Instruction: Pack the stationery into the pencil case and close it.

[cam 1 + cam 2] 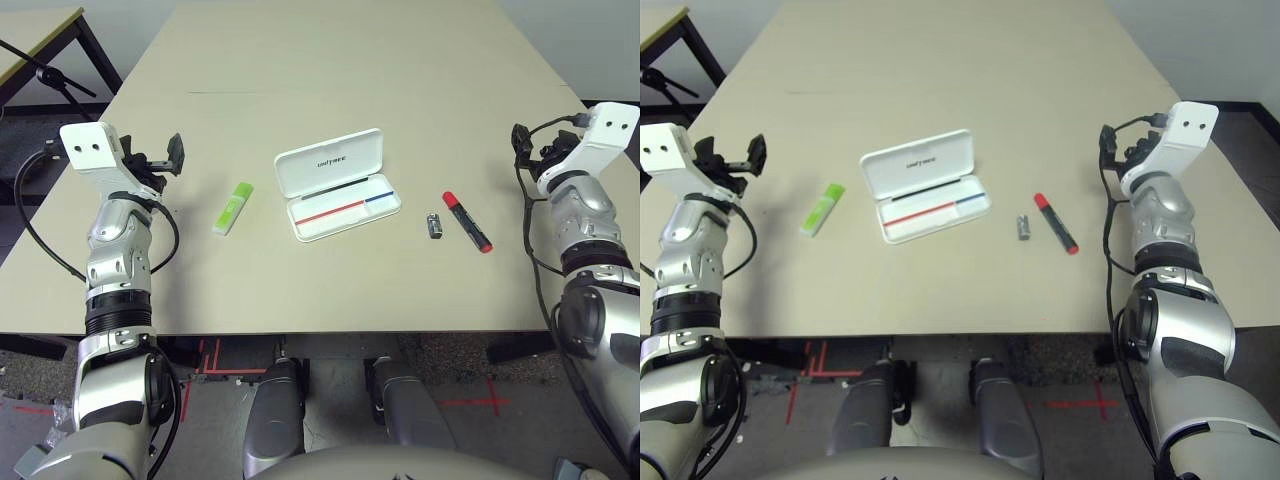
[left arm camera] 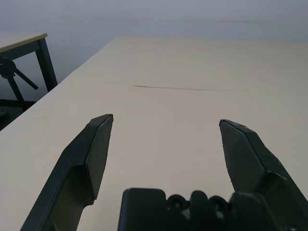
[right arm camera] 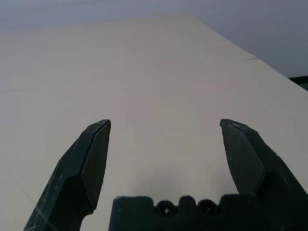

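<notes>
Beige table (image 1: 330, 70). Pencil case (image 1: 338, 185) lies open at centre, with a red-and-blue pencil in it. Highlighter (image 1: 233, 208) to its left, red marker (image 1: 467, 221) and small grey piece (image 1: 434, 226) to its right. Left gripper (image 2: 166, 127) and right gripper (image 3: 166, 127) spread wide, holding nothing, well apart from all items.

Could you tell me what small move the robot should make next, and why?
Probably lower the left end effector toward the lime-green highlighter. Both end effectors are open and empty, held above the table at its sides. The pencil case already lies open, and the highlighter, the red marker and the small grey piece all lie outside it. The highlighter lies on the left arm's side.
</notes>
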{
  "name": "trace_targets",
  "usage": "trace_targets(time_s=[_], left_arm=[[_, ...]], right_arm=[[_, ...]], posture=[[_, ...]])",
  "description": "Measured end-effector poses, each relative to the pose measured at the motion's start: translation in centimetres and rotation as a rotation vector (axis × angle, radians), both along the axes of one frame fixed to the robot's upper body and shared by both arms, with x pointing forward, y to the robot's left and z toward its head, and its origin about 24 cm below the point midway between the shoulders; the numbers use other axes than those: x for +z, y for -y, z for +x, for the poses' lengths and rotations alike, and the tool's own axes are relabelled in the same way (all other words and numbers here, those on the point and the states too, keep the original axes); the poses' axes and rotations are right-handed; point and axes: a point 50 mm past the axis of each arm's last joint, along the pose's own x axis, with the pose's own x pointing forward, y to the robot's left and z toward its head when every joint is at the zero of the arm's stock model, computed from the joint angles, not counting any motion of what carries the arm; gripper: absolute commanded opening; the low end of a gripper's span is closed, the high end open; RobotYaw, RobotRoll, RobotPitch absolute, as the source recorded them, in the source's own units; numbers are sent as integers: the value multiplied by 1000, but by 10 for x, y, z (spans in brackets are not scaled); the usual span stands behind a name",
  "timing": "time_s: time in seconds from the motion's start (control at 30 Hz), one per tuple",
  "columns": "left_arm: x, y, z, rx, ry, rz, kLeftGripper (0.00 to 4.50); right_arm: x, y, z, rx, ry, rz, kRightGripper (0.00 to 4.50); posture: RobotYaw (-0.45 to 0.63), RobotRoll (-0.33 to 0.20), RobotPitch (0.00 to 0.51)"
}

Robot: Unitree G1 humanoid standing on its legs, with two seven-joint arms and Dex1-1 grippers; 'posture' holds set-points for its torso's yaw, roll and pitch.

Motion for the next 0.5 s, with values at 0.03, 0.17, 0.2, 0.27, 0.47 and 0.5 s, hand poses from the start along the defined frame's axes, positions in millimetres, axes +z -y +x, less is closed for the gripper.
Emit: trace_targets(time_s=[0.03, 0.17, 0.2, 0.27, 0.47, 0.5], left_arm=[[0, 0, 0, 0, 0, 0, 4452], [0, 0, 0, 0, 0, 0, 4452], [0, 0, 0, 0, 0, 0, 4452], [0, 0, 0, -1, 0, 0, 4452], [1, -1, 0, -3, 0, 4, 4452], [1, -1, 0, -3, 1, 7, 4452]], right_arm=[[0, 0, 0, 1, 0, 0, 4500], [1, -1, 1, 5, 1, 0, 4500], [2, -2, 2, 8, 1, 0, 4500], [3, -3, 3, 12, 4, 0, 4500], [5, -5, 4, 46, 12, -2, 4500], [5, -6, 4, 54, 13, -2, 4500]], posture=[[38, 0, 135], [28, 0, 137], [26, 0, 136], [24, 0, 132], [37, 0, 123], [40, 0, 118]])
